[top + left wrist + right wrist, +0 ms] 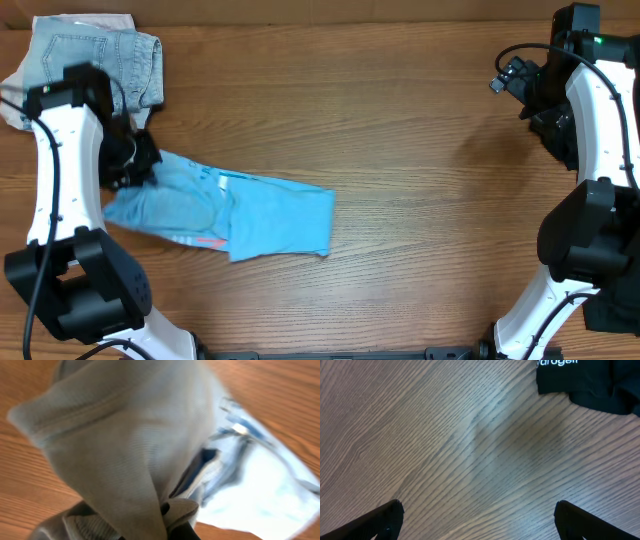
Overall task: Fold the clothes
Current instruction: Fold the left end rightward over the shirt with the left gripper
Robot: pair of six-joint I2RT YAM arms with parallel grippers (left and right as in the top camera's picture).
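Brown wood-grain counter [400, 120]. Left pincer [135, 168] clamped on sky-blue T-shirt [250, 215] edge. Right pincer [480, 512] wide apart over bare wood, near black T-shirt [590, 380].

Wood-grain surface [420, 130], mid-brown, grain running across the overhead view; seen again close under the right wrist camera [460, 450] as fine wavy lines, and in a warmer orange at the edges of the left wrist view [25, 490]. At the far left corner, pale washed-denim shorts [100, 55], folded into a rough rectangle, seams and a pocket edge showing. Beneath them, a whitish cloth [12, 85], only its rim peeking out at the left and along the top.
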